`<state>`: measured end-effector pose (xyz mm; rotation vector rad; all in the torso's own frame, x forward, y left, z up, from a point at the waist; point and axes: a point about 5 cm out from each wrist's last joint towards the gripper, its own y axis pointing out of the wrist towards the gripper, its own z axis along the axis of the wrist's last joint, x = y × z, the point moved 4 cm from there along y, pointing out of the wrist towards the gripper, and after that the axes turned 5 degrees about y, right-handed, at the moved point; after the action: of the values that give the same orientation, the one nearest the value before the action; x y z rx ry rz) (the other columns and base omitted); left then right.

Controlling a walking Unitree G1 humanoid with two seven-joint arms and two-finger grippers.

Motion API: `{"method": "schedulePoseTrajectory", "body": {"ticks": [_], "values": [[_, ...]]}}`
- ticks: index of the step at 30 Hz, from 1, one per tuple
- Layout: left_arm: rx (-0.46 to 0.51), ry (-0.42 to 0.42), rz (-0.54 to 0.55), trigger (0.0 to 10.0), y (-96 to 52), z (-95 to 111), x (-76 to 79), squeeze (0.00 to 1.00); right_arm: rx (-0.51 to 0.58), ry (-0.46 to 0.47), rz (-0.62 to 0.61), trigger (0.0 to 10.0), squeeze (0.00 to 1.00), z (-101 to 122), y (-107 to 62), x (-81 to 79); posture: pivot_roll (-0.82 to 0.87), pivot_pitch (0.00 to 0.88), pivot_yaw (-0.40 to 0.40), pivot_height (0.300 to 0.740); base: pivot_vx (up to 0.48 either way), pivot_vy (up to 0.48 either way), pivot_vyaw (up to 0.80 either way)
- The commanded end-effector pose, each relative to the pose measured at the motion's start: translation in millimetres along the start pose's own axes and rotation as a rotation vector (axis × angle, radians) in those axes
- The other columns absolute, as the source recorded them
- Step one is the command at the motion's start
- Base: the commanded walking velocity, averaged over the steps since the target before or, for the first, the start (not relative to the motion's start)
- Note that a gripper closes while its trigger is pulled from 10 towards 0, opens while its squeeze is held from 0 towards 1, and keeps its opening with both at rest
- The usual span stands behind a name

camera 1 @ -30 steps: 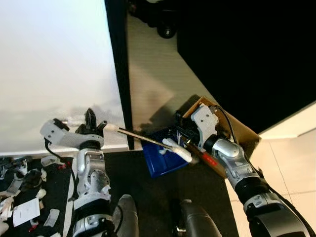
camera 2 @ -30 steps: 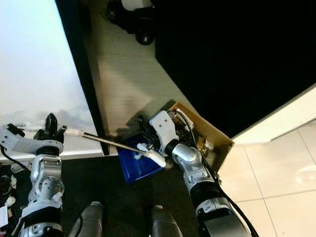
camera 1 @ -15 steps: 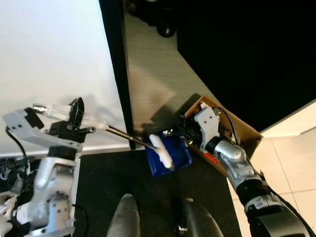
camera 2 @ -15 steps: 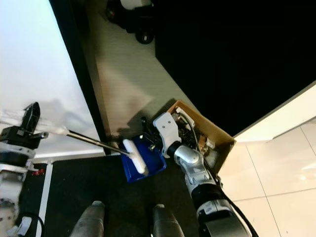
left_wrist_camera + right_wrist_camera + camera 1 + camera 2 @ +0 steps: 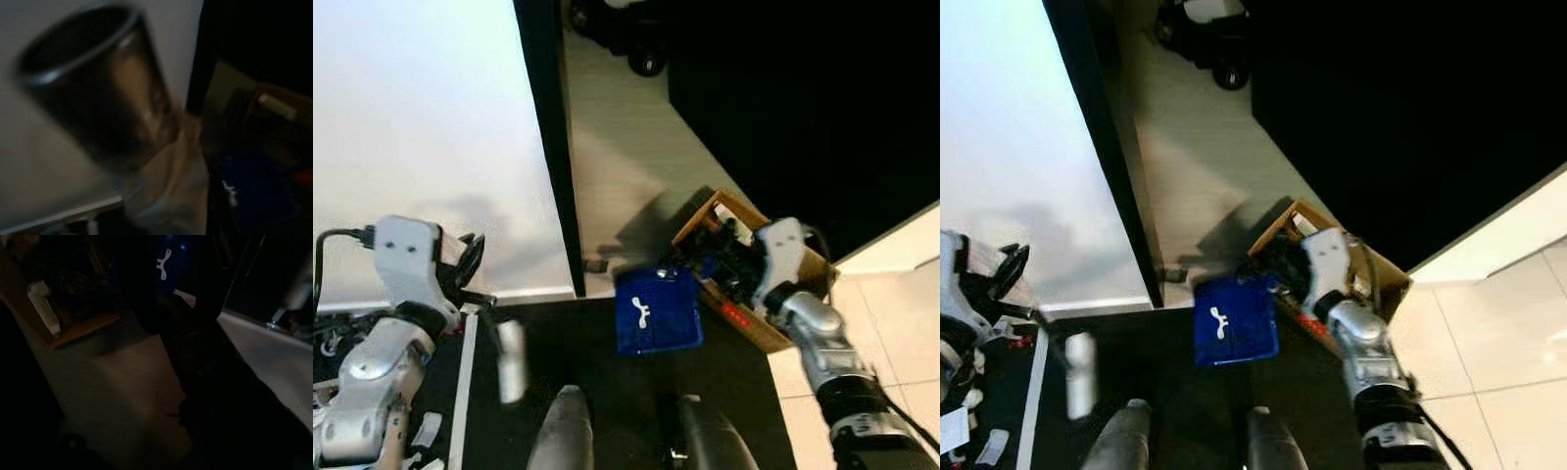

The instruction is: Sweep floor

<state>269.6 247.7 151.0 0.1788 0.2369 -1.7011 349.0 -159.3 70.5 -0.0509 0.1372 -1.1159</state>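
Looked mostly done: the blue dustpan (image 5: 657,311) sat on the floor at 6 o'clock with a white scrap in it, brush (image 5: 511,359) blurred at 8, couldn't tell either gripper's jaws.

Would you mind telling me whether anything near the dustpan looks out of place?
Yes: a small white scrap lies in the blue dustpan, which sits askew on the dark mat beside an open cardboard box crammed with clutter.
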Motion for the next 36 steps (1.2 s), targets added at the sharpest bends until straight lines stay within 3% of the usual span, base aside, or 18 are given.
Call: {"method": "schedulePoseTrajectory", "body": {"ticks": [1, 6, 10, 15, 19, 26, 32, 35, 36], "values": [[0.014, 0.022, -0.025, 10.0, 7.2, 5, 4.9, 0.0, -0.031, 0.077, -0.014, 10.0, 0.0, -17, -10.8, 1.7, 0.1, 0.145, 0.028, 0.74, 0.0, 0.0, 0.0], [-0.005, 0.064, 0.002, 10.0, 13.1, 2, 0.3, 0.0, -0.019, 0.095, -0.052, 10.0, 0.0, -20, -21.3, 11.1, 0.09, 0.13, 0.048, 0.74, 0.0, 0.0, 0.0], [-0.052, 0.144, -0.003, 10.0, 26.4, -7, -1.7, 0.0, 0.034, 0.151, -0.084, 10.0, 0.0, -16, -43.4, 19.7, 0.05, 0.106, 0.092, 0.74, 0.0, 0.0, 0.0], [-0.052, 0.178, -0.014, 10.0, 42.3, -9, 0.8, 0.0, 0.089, 0.185, -0.086, 10.0, 0.0, -2, -51.5, 20.4, 0.03, 0.094, 0.107, 0.74, 0.0, 0.0, 0.0], [-0.036, 0.189, -0.017, 10.0, 53.0, -7, 6.8, 0.0, 0.119, 0.161, -0.089, 10.0, 0.0, 12, -52.9, 22.7, 0.0, 0.087, 0.11, 0.74, 0.0, 0.0, 0.0], [-0.014, 0.162, -0.015, 10.0, 64.8, -7, 10.1, 0.0, 0.197, 0.06, -0.091, 10.0, 0.0, 56, -53.7, 28.1, -0.03, 0.067, 0.103, 0.74, 0.0, 0.0, 0.0], [-0.007, 0.157, -0.02, 10.0, 69.9, -9, 14.4, 0.0, 0.233, 0.024, -0.079, 10.0, 0.0, 80, -56.4, 30.0, -0.04, 0.064, 0.099, 0.74, 0.0, 0.0, 0.0], [-0.005, 0.152, -0.027, 10.0, 72.9, -11, 18.3, 0.0, 0.258, 0.011, -0.108, 10.0, 0.0, 96, -59.2, 40.0, -0.05, 0.06, 0.096, 0.74, 0.0, 0.0, 0.0], [-0.005, 0.147, -0.027, 10.0, 73.6, -12, 19.5, 0.0, 0.284, 0.028, -0.168, 10.0, 0.0, 105, -60.6, 52.2, -0.05, 0.058, 0.094, 0.74, 0.0, 0.0, 0.0]]}}
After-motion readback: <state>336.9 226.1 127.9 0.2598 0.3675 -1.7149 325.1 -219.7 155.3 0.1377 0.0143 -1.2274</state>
